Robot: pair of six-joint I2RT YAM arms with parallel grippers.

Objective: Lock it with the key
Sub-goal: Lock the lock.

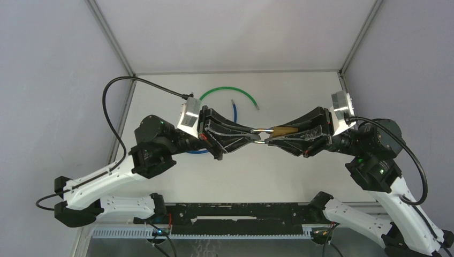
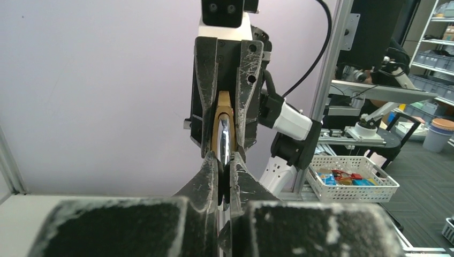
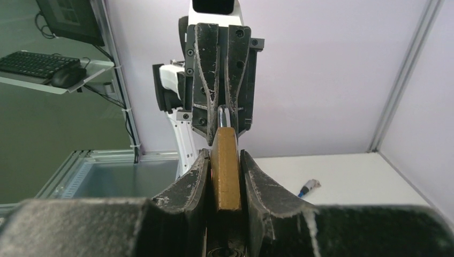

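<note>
A brass padlock [image 1: 284,130] hangs above the table's middle, between the two arms. My right gripper [image 1: 270,135] is shut on its body, which shows as a gold block [image 3: 225,174] clamped between the right fingers [image 3: 198,179]. The chrome shackle [image 1: 259,130] points toward the left arm. My left gripper [image 1: 255,137] is shut with its tips at that shackle, which appears edge-on as a bright strip [image 2: 225,140] just past the left gripper's [image 2: 226,170] tips. The key shows in no view.
A green cable loop [image 1: 230,90] and a blue cable [image 1: 235,111] lie on the white table behind the grippers. One cable's plug end [image 3: 309,187] rests on the table behind the padlock. A white basket [image 2: 353,172] stands off the table.
</note>
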